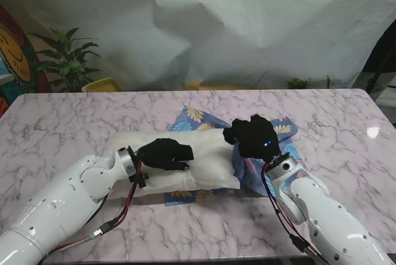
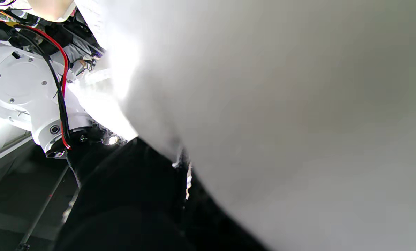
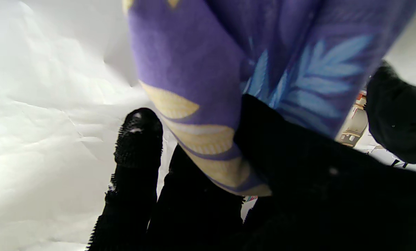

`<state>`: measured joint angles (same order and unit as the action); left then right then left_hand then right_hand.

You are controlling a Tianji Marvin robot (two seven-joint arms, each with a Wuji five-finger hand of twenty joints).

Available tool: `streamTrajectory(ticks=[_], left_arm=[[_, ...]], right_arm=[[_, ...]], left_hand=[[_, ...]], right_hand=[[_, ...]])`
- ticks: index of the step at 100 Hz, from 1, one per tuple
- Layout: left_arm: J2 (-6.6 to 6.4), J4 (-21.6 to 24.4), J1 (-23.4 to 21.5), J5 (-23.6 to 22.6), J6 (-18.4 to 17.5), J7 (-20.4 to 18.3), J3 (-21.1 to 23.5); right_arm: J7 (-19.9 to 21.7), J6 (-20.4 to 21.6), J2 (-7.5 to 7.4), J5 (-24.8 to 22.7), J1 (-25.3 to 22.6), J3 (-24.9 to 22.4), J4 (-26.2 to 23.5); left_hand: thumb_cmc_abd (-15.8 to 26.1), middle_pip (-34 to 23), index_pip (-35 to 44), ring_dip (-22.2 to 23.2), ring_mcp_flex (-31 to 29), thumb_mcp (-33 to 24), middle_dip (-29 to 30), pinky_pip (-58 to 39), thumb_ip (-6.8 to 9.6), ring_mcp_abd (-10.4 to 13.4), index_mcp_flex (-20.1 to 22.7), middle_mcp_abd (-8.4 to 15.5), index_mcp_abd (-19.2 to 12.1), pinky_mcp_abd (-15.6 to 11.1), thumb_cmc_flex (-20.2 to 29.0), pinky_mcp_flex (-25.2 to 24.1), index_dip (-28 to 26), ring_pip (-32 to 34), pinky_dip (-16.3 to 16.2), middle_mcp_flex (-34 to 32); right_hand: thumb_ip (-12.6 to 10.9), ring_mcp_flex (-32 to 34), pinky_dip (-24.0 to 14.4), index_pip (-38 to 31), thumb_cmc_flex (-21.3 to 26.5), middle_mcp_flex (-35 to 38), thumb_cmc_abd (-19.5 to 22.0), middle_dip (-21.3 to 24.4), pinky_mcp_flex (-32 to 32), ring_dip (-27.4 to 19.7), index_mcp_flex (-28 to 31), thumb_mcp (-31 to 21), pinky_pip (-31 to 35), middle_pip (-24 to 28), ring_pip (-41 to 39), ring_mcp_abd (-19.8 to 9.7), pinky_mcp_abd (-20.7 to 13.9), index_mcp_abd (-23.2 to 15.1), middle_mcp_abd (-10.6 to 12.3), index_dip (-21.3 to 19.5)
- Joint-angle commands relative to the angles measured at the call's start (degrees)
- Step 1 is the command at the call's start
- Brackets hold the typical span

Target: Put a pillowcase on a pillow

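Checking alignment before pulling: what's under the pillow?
Floral pillowcase shows beneath the pillow at its near and far edges. Left hand rests on top; the middle underneath is hidden.

Stand view evenly bright, sharp; wrist views blurred, overexposed white patches.

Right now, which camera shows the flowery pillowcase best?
The stand view: the pillowcase shows spread under the pillow's right end. The right wrist sees only a close fold in the right hand; the left wrist sees none.

We faced marble table point(image 1: 74, 116); crumpled white sheet point(image 1: 247, 23) hung behind table, potted plant point(image 1: 67, 60) and yellow tub point(image 1: 102, 84) behind table's far-left edge.
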<state>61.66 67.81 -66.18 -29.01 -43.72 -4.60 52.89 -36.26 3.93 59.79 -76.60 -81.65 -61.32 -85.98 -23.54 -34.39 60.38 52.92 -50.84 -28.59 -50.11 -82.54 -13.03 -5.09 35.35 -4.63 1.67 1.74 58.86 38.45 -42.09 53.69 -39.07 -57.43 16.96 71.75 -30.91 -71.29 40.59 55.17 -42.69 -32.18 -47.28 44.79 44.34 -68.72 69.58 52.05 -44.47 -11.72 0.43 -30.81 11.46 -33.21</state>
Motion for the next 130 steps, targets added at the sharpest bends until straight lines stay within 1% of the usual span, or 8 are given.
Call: streamTrajectory(ticks=[1,12,56,79,95,105,109,130], left_arm=[[0.49,0.00,0.19,-1.88,1.50,0.34,-0.40],[1.09,-0.78,0.43,-4.63,5.21,3.40,-1.43],[5.55,-8.85,4.05,-2.97,11.95,14.41,-8.71],[7.01,-12.22,5.80,-1.15,13.16,16.30,-10.74],[7.35,-13.40,6.12,0.20,13.67,16.13,-10.49],[7.76,-13.97,6.12,1.41,14.17,16.20,-10.47],[7.91,-14.10,6.10,1.70,14.36,16.34,-10.52],[8.95,-14.64,6.09,3.82,17.09,17.07,-10.81]], right_arm=[[-0.59,0.44,0.05,-0.03,0.37,0.52,0.18],[-0.99,0.92,-0.05,-0.26,0.52,1.33,0.13],[5.38,6.98,-0.85,-1.35,-3.58,-0.47,-5.24],[10.60,10.58,-1.91,-4.96,-6.91,-3.67,-10.05],[13.97,12.26,-2.71,-8.60,-10.24,-7.81,-13.20],[14.59,13.54,-2.64,-8.06,-10.99,-9.15,-13.49],[14.84,13.96,-2.62,-7.84,-11.10,-9.33,-13.57],[14.55,16.61,-2.69,-6.90,-10.81,-8.38,-13.27]], left_hand=[[5.18,-1.76,4.01,0.72,-1.57,-4.35,0.55,-3.24,3.87,0.19,1.60,-2.54,-3.78,-5.89,7.34,-0.24,-2.99,2.17,-1.24,-1.12],[7.61,-4.22,4.14,0.26,-1.67,2.72,1.76,-4.37,5.12,0.44,-0.58,-3.68,-1.49,-5.82,11.34,0.79,-2.75,3.33,0.14,0.47],[9.51,-6.89,4.69,-0.08,-2.24,7.88,2.12,-6.11,5.84,0.83,-2.69,-4.44,0.85,-5.77,14.29,2.27,-3.02,5.29,1.22,1.51],[9.52,-7.62,5.14,0.00,-2.33,7.62,1.75,-6.25,5.98,1.12,-2.62,-4.16,0.94,-5.76,15.02,2.32,-3.79,5.72,1.35,1.47],[9.55,-7.89,5.29,0.01,-2.33,7.39,1.63,-6.29,5.86,1.29,-2.59,-3.95,0.63,-5.75,14.83,2.31,-4.13,5.86,1.43,1.49],[9.57,-8.00,5.31,0.03,-2.47,7.31,1.62,-6.39,5.77,1.41,-2.72,-3.94,0.75,-5.83,14.76,2.48,-4.23,5.98,1.44,1.50],[9.52,-8.08,5.37,0.04,-2.53,7.32,1.61,-6.43,5.71,1.46,-2.75,-3.92,0.80,-5.88,14.73,2.54,-4.31,6.03,1.44,1.42],[9.62,-8.46,5.56,0.00,-2.74,7.36,1.60,-6.47,5.46,1.77,-3.11,-3.79,0.94,-6.05,14.70,2.92,-4.64,6.16,1.57,1.51]], right_hand=[[-0.02,-0.56,0.01,0.27,2.77,1.35,-1.20,-0.67,-0.32,-0.26,0.59,-6.12,-0.32,1.09,2.07,-0.97,-1.87,-2.12,4.07,-0.87],[-0.03,-0.36,0.07,0.27,2.69,1.47,-1.38,-0.62,-0.53,-0.29,0.73,-6.22,-0.37,1.02,2.13,-1.06,-1.97,-2.27,4.15,-0.74],[0.00,0.84,0.32,0.23,2.67,3.02,-2.74,-0.81,-1.47,-0.59,2.13,-7.46,-0.27,0.48,2.50,-0.90,-1.72,-1.84,4.21,-0.33],[0.68,1.06,2.76,0.65,2.61,3.79,-3.76,-3.80,-1.25,-0.20,3.04,-9.63,-0.08,0.30,2.26,-1.59,-1.62,-2.25,5.13,-3.03],[1.12,1.22,7.45,0.95,2.19,4.72,-4.60,-5.81,-0.99,0.01,3.96,-10.76,1.68,-0.61,2.21,-2.35,-2.11,-3.51,6.52,-4.40],[1.07,1.30,8.20,0.84,2.63,5.25,-5.18,-6.37,-0.88,0.08,4.97,-11.25,1.83,-0.59,2.18,-2.25,-1.71,-3.82,7.09,-4.60],[1.18,1.37,11.24,1.21,2.87,5.79,-5.41,-7.52,-0.61,0.27,5.52,-11.53,3.41,-1.43,2.23,-2.42,-1.50,-4.14,7.52,-5.39],[1.09,1.83,12.03,1.39,2.96,6.94,-6.35,-7.88,-0.47,0.18,7.03,-12.18,3.68,-1.62,2.26,-2.79,-1.09,-5.12,8.75,-5.65]])
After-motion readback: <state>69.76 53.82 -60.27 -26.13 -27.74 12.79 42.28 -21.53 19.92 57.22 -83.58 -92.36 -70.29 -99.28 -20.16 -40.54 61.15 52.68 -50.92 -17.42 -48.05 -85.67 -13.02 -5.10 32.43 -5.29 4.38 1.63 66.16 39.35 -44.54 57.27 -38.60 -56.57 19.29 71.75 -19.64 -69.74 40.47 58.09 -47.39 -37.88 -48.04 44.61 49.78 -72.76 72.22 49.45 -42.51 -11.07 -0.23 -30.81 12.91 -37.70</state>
